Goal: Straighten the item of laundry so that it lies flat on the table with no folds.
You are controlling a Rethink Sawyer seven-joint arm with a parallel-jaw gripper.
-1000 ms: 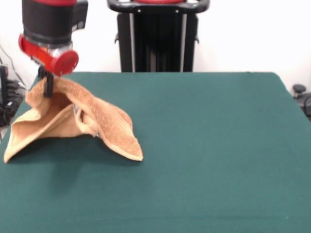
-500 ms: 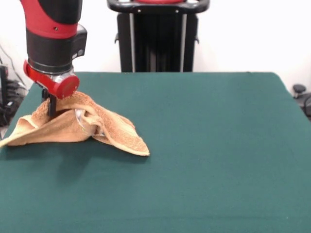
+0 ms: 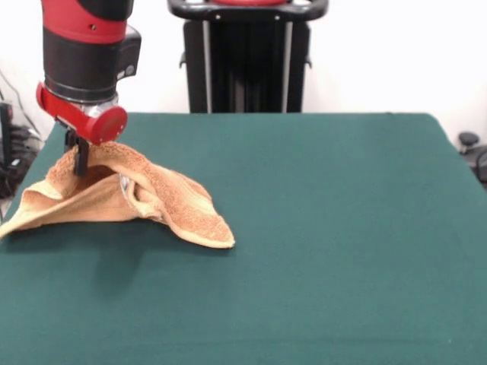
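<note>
Towel (image 3: 129,199) pinched at its peak by claw (image 3: 79,161), bunched on table (image 3: 319,228)

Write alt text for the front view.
A red and black robot arm's gripper pinches the top of a crumpled orange-tan towel, holding it up in a peak near one side edge of a dark green table. The towel's lower edges rest on the cloth, not flat.

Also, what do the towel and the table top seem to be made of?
The towel looks like soft orange-tan terry cloth: its surface is nubby and matte, and it drapes in thick folds where the gripper lifts it. The table top seems covered in a dark green felt-like fabric, flat, without shine and without visible weave, though what lies under that cover cannot be seen.
</note>
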